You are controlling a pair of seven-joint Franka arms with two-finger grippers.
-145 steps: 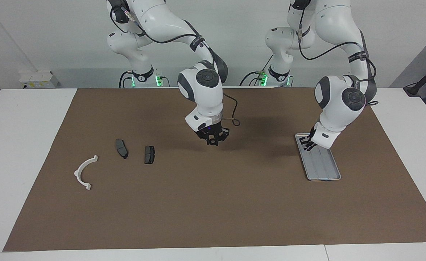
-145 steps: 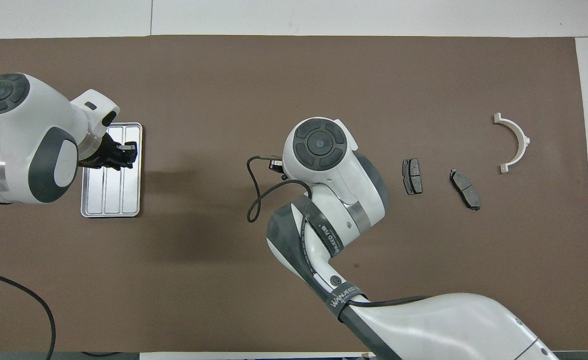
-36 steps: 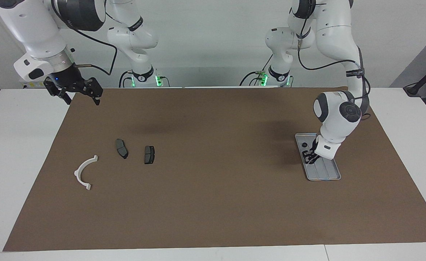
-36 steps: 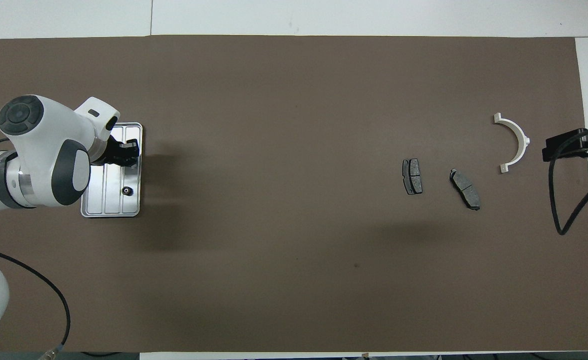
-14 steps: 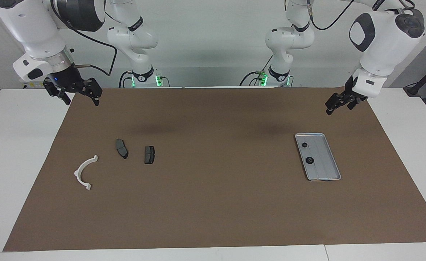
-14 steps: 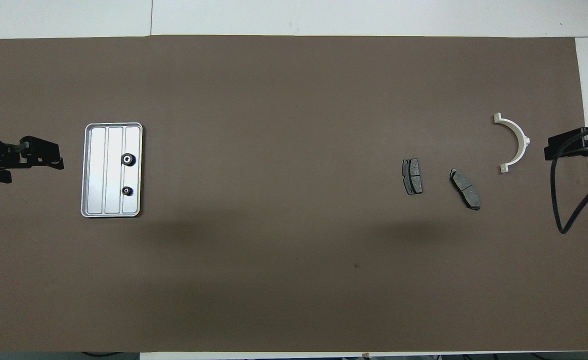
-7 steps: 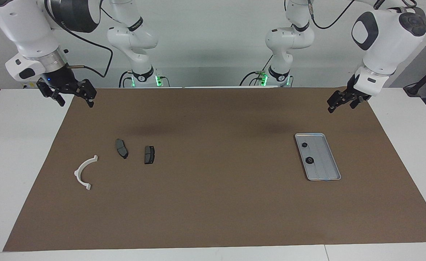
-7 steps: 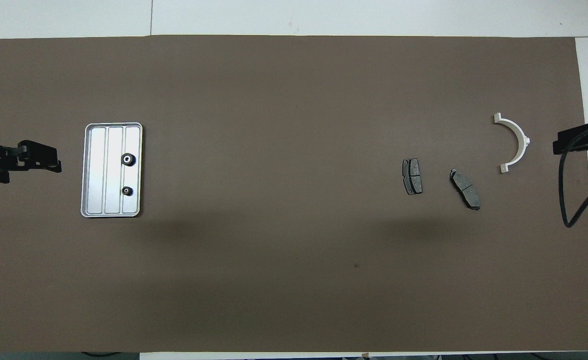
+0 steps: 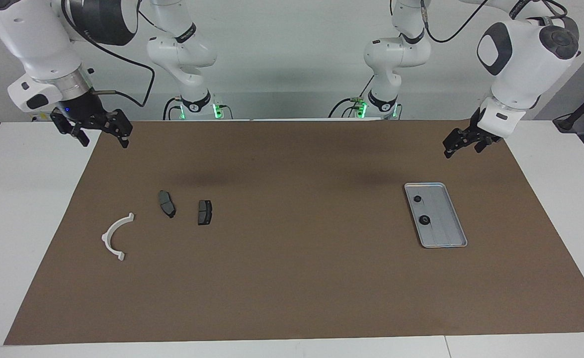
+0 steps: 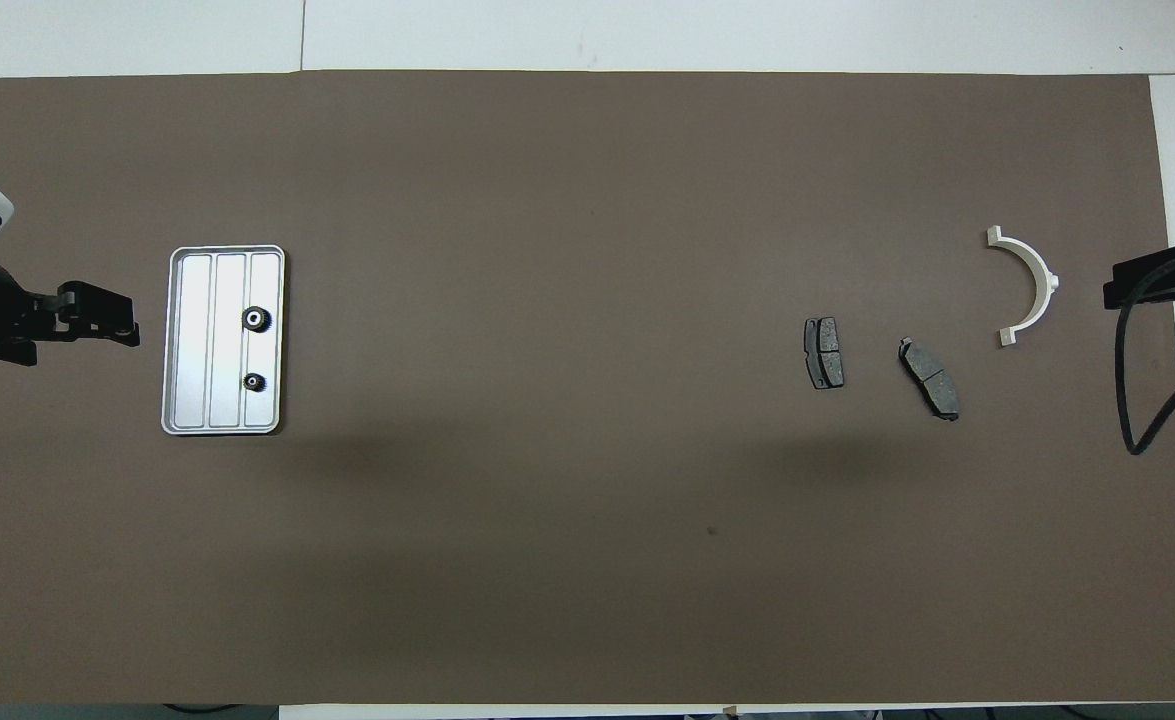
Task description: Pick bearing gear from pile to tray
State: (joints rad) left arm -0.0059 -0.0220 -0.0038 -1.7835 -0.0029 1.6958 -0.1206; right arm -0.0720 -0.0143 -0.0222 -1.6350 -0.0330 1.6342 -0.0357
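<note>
The silver tray lies at the left arm's end of the mat, also in the overhead view. Two small black gears lie in it. The pile's white half-ring bracket and two dark brake-pad plates lie at the right arm's end. My left gripper is open and empty, raised beside the tray. My right gripper is open and empty, raised over the mat's edge beside the bracket.
A brown mat covers most of the white table. The plates also show in the overhead view. A black cable hangs from the right arm over the mat's edge.
My left gripper set two gears in the tray, let go and rose clear of it; it has just shifted slightly toward the tray. The right arm withdrew to its end of the table.
</note>
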